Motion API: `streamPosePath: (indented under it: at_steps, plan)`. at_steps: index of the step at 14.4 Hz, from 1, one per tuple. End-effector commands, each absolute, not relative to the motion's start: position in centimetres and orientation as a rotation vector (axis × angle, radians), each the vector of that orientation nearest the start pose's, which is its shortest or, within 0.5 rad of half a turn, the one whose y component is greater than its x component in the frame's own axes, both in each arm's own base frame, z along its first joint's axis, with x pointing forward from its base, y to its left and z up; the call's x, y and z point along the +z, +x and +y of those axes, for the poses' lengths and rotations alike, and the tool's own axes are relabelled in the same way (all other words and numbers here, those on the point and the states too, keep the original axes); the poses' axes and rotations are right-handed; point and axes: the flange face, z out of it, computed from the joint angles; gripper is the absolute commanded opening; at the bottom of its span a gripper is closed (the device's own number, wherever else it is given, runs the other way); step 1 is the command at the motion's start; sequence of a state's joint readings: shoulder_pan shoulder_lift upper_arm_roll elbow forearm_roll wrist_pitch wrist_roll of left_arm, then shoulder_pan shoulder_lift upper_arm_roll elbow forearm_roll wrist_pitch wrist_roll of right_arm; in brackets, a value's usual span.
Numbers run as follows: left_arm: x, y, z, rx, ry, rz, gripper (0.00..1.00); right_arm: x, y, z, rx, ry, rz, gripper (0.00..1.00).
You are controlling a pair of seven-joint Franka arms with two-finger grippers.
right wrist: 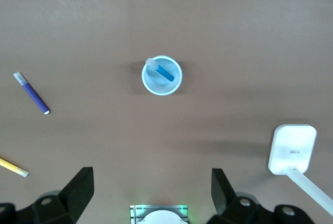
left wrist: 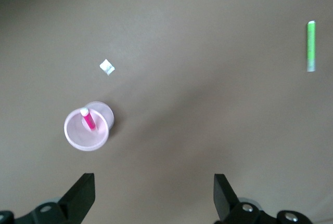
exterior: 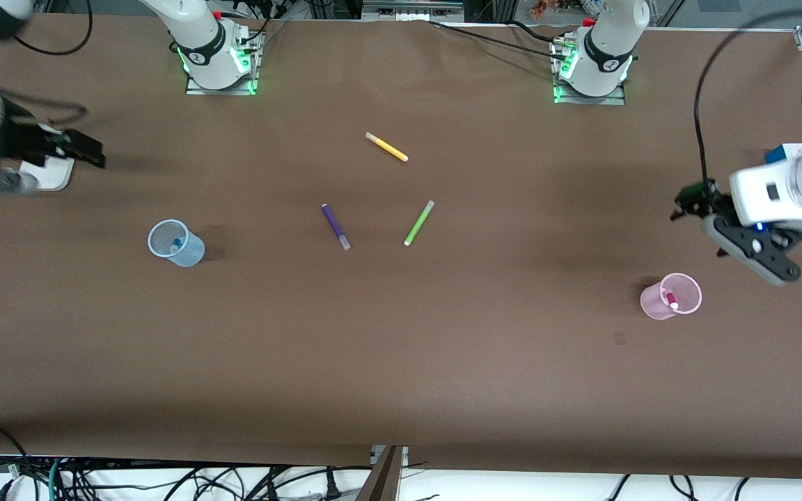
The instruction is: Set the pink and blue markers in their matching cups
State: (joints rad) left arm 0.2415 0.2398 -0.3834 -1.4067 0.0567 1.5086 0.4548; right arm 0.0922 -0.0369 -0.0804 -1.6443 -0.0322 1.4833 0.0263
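Note:
The pale blue cup [exterior: 176,243] stands upright toward the right arm's end of the table with the sky-blue marker [exterior: 177,243] inside it. Both also show in the right wrist view, cup [right wrist: 174,86] and marker [right wrist: 165,71]. The pale pink cup [exterior: 671,296] stands toward the left arm's end with the pink marker [exterior: 671,300] inside, and shows in the left wrist view as cup [left wrist: 78,138] and marker [left wrist: 89,119]. My left gripper [exterior: 749,247] [left wrist: 154,195] is open and empty, up beside the pink cup. My right gripper [exterior: 84,149] [right wrist: 152,193] is open and empty over the table's right-arm end.
A purple pen [exterior: 335,226], a lime-green pen [exterior: 418,223] and a yellow pen [exterior: 386,147] lie mid-table. A white pad [exterior: 49,174] lies under the right gripper. A small white scrap [left wrist: 107,67] lies near the pink cup. The arm bases [exterior: 220,62] stand along the table's edge farthest from the front camera.

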Motion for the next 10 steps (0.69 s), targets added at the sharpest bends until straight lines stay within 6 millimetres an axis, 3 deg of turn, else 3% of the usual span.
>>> streamPosePath:
  at_steps: [1,3,5,10]
  plan:
    - [59.3,60.5,-8.4,0.262,-3.049,0.636,1.0,61.3,51.8,-1.0,0.168,-3.191,0.053,1.0]
    - [60.0,59.8,-10.6,0.268,-3.072,0.45,1.0,62.3,51.6,-1.4,0.195,-3.188,0.079,1.0]
    - [59.8,59.5,-12.5,0.266,-3.063,0.403,1.0,62.5,52.6,-2.0,0.232,-3.187,0.099,1.0]
    - [60.4,59.2,-12.2,0.253,-3.079,0.417,1.0,63.1,53.1,-2.2,0.213,-3.188,0.103,1.0]
